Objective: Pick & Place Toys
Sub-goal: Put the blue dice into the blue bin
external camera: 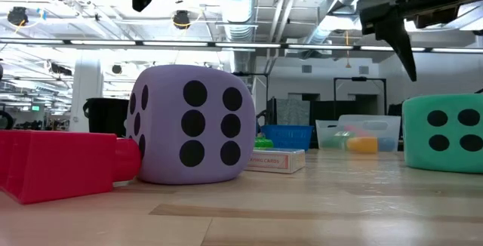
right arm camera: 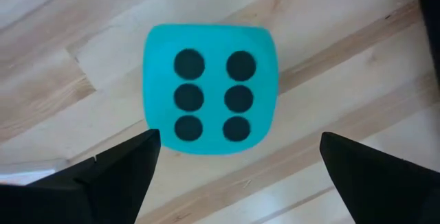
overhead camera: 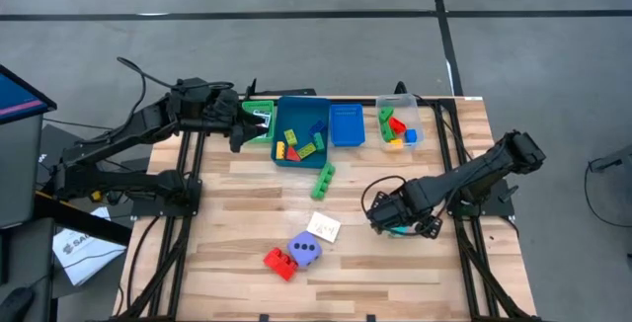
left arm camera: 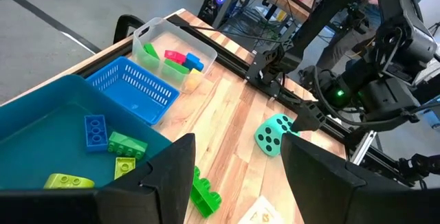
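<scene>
Right gripper (right arm camera: 234,165) is hanging released, fingers spread, directly over the teal dice (right arm camera: 210,86) at the table's right. Closing off-centre risks squirting the cube away. Left gripper (left arm camera: 237,176) is waiting part-open, empty, above the green tray (left arm camera: 41,124).

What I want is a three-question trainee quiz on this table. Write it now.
1. True or false: the right pincer is shut on the teal dice.
2. What lies right beside the purple dice? A) red brick B) black cup C) clear tray
3. How many dots show on the teal dice's face in the right wrist view?

Key: 1 false, it is open above the dice; 2 A; 3 six.
</scene>
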Motion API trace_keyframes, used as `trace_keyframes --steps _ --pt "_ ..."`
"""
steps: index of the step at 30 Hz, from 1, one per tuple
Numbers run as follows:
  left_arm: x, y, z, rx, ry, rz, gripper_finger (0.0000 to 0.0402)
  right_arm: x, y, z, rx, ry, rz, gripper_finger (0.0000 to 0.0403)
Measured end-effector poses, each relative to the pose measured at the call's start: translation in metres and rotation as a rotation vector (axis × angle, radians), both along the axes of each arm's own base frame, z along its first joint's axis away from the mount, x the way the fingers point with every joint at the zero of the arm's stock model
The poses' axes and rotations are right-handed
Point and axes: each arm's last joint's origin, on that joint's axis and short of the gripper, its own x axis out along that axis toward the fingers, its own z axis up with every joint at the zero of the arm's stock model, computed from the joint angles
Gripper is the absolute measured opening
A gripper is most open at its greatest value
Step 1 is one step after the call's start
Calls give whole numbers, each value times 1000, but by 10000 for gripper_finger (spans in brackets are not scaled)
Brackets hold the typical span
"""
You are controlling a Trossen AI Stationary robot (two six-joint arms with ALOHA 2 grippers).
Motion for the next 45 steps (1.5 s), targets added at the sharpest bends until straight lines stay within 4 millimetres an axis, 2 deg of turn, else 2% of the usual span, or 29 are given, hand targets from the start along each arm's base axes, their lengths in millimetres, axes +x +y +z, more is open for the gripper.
trace_keyframes --steps 15,23,45 --pt "0 0 0 0 -1 0 208 6 -4 -1 -30 -42 19 395" --pt "0 -2 0 -19 -10 -52 208 6 -5 -1 -33 -36 19 395" --pt "0 -2 0 -21 -10 -57 208 7 -6 -7 -41 8 9 395"
